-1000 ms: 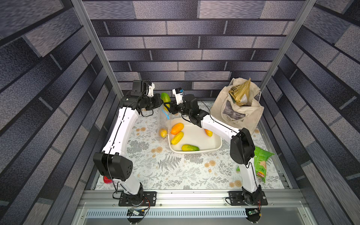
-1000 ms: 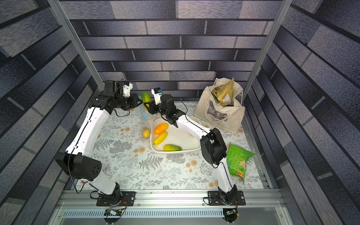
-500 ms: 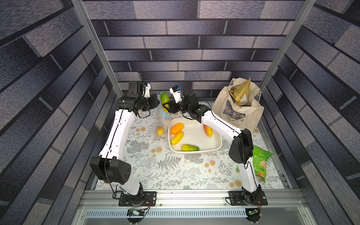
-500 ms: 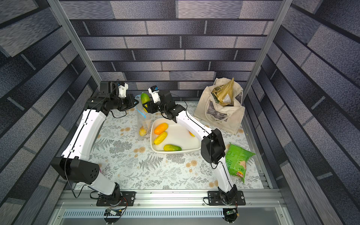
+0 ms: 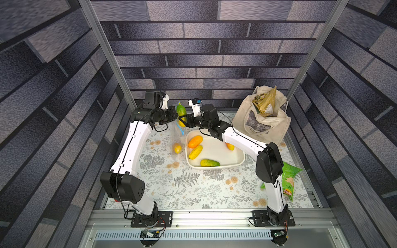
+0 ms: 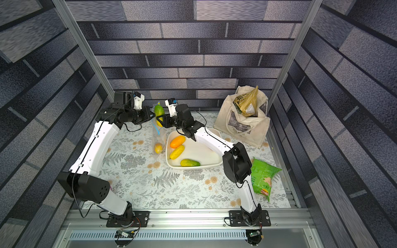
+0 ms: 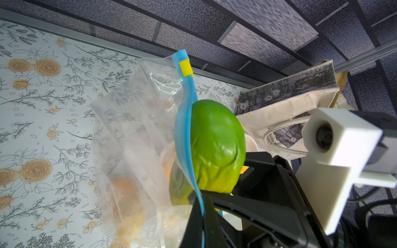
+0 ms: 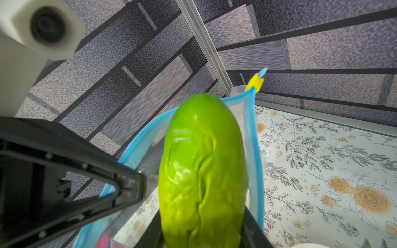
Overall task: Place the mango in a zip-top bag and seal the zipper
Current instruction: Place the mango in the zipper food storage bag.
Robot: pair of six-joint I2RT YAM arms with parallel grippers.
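Right wrist view: mango [image 8: 202,167] upright in the mouth of the zip-top bag [image 7: 133,133]

My right gripper [image 5: 182,122] is clamped on the mango's yellow lower end. The green end stands above the zipper [image 7: 187,120], whose blue strip loops round the fruit on both sides. My left gripper [image 7: 202,204] is pinched shut on that strip, and the bag hangs from it just beside the far corner of the white tray [image 5: 236,165], on the left arm's side of it. The bag's depth lies straight below the mango along its long axis, so I judge the next move is a downward push or release, keeping clear of the rim.
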